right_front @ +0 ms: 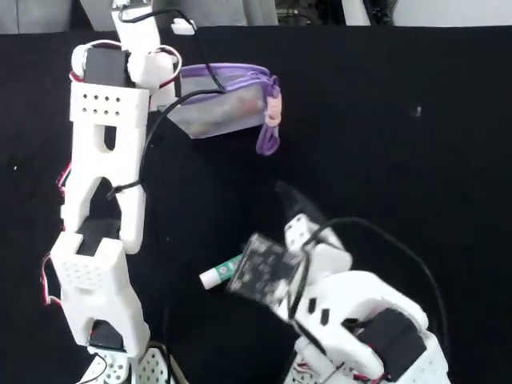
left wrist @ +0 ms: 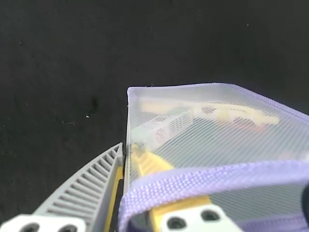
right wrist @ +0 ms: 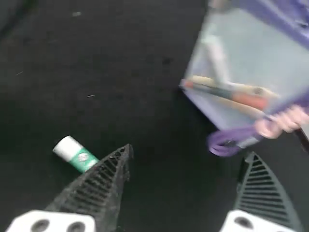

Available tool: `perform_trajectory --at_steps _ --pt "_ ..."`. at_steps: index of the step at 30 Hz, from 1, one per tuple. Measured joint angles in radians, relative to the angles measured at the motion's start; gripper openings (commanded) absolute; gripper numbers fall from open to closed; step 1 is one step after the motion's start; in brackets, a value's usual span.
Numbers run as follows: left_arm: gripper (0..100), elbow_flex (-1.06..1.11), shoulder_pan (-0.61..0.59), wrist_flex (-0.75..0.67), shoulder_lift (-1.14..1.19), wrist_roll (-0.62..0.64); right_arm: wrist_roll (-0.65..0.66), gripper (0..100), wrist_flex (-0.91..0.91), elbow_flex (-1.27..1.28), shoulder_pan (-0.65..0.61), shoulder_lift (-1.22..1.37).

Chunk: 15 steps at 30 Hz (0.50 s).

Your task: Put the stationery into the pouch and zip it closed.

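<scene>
Desk (right_front: 416,160): black and matte, carrying both arms and all the items.
Pouch (right_front: 224,104): translucent with purple trim, at the far side of the desk, just beside the left arm's wrist; its zip edge faces away from the arm's base in the high view.
Pouch contents: several long thin pieces (left wrist: 231,113) show through the ribbed wall, apparently pens or pencils, though the wall blurs them.
Strap (right_front: 269,136): a purple loop with a pink piece hangs off the pouch's right end.
Left gripper (left wrist: 128,154): closed on the pouch's corner, with the grey finger outside the wall and the yellow finger inside, under the purple trim.
Green-and-white tube (right_front: 222,273): lies on its side on the bare desk at the near side, well apart from the pouch, its white cap pointing left in the high view.
Right gripper (right wrist: 188,152): wide apart and holding nothing, over the desk between tube and pouch; the tube lies just beside one black finger (right wrist: 104,183) in the right wrist view, and the strap lies beyond the other.
</scene>
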Motion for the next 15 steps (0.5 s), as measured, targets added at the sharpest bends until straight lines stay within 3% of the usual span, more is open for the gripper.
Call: perform_trajectory --at_steps 6,15 --pt "3 0.037 -0.041 -0.051 -0.008 0.000 0.069 34.2 0.006 0.107 -0.173 0.011" --pt "3 0.048 -0.052 -0.057 -0.009 0.002 0.084 34.2 -0.206 0.224 -0.193 0.278"
